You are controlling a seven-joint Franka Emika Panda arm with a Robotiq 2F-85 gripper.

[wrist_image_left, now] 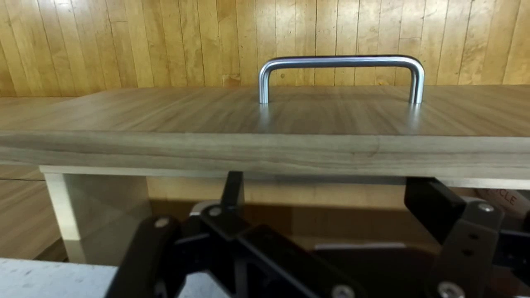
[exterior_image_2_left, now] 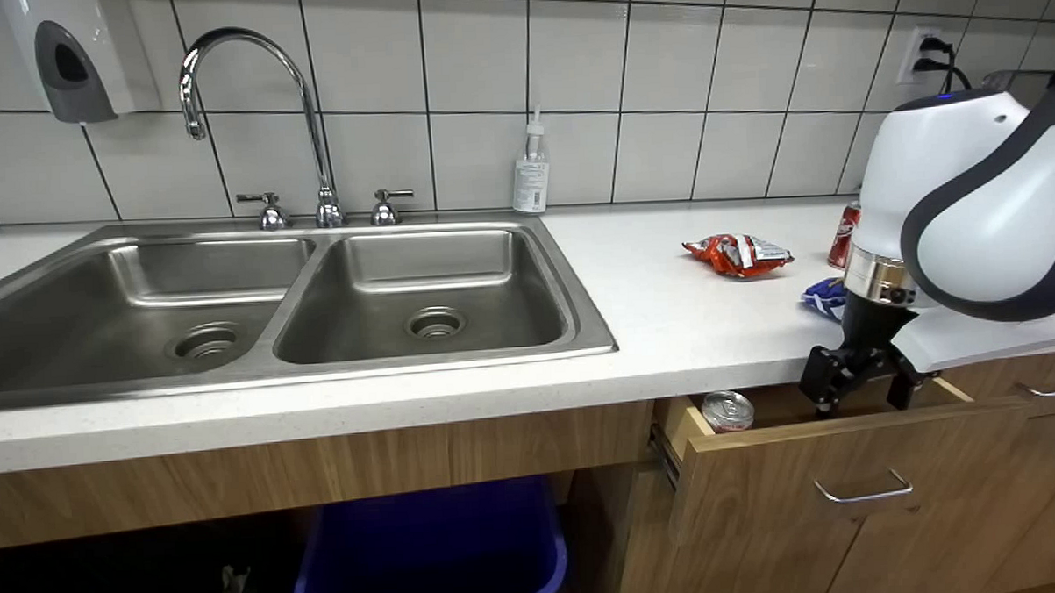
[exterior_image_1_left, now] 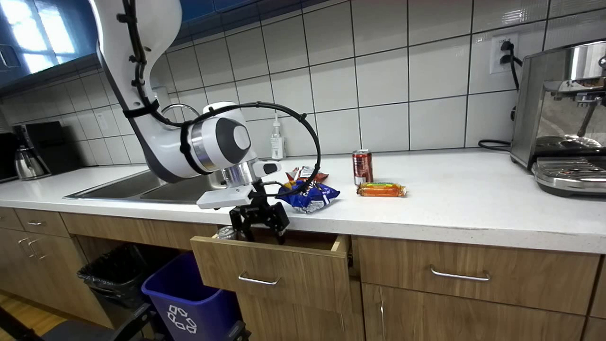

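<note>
Below the white counter point(exterior_image_1_left: 473, 203), a drawer point(exterior_image_1_left: 307, 277) stands open at lower center; just behind its front hangs my gripper point(wrist_image_left: 326, 184), spread wide, gripping nothing. Opening looks under way, closing not. 1 blue bag point(exterior_image_1_left: 316, 198) lies mid-frame; 1 can point(exterior_image_2_left: 728, 410) sits in the drawer.

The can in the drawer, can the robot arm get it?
Probably yes: the drawer is open, nothing lies on the can, and the open gripper hangs nearby; it would need shifting sideways.
</note>
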